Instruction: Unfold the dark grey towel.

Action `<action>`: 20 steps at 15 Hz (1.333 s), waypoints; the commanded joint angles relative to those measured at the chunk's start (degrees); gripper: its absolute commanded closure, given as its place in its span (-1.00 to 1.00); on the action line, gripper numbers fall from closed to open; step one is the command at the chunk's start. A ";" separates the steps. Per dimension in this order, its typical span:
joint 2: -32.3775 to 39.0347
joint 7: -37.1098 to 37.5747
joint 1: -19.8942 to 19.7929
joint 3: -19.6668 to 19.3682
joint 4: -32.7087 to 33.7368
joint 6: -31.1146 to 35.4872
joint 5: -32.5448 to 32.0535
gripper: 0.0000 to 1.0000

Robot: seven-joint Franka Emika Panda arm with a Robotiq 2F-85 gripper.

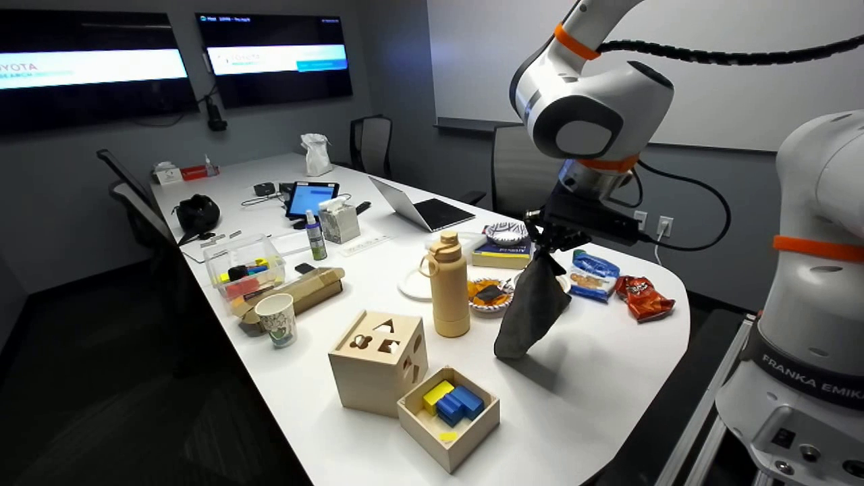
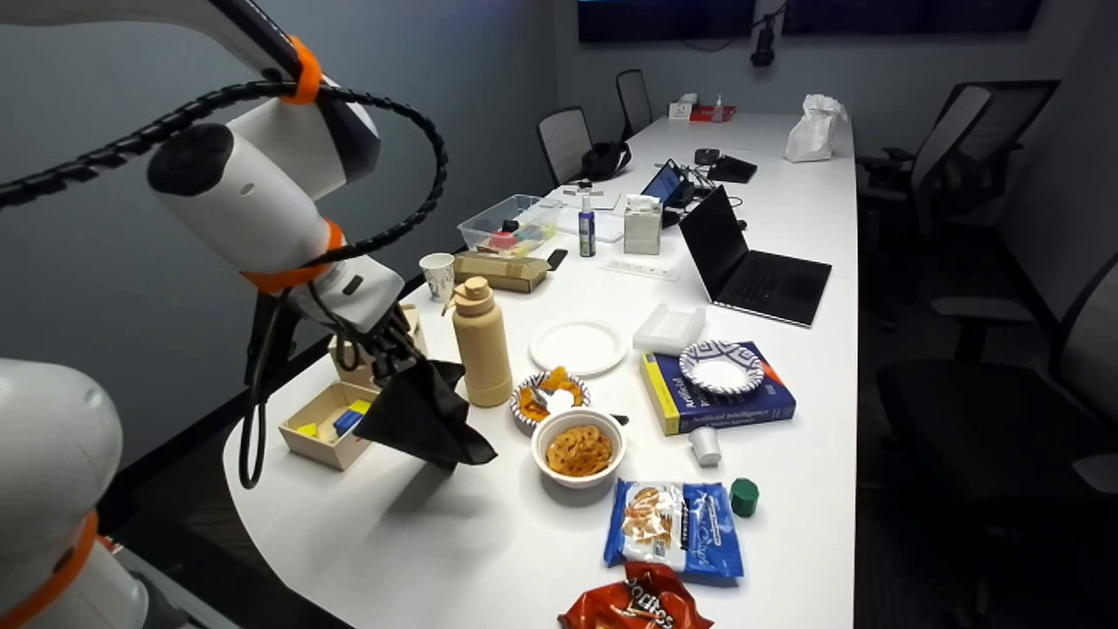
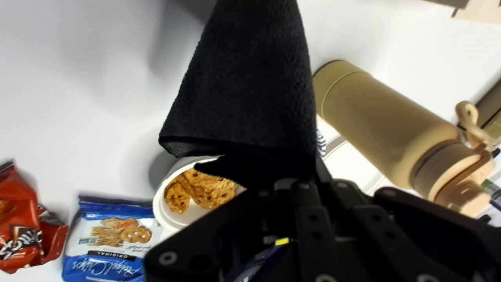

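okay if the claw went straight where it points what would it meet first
Likely the dark grey towel hanging from the claw; beyond that, perhaps the white tabletop, though depth is unclear.

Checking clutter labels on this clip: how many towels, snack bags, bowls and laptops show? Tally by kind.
Dark grey towel: 1
Snack bags: 2 (blue bag, red bag)
Bowls: 3 (white bowl, two patterned bowls)
Laptop: 1
Total: 7

The hand (image 2: 397,365) pinched the dark grey towel (image 2: 424,415) near its top — folds hanging over the worktop (image 2: 489,550) — while a tan bottle (image 2: 483,349) stood upright beyond, near a white bowl (image 2: 578,480) of snacks (image 2: 579,450).
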 commanded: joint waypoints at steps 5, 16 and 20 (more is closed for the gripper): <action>5.96 1.50 -4.01 0.07 3.50 0.91 0.03 0.98; 27.15 5.90 -7.09 0.59 11.19 6.56 3.05 0.98; 34.39 7.33 -7.91 0.91 13.92 6.69 2.56 0.98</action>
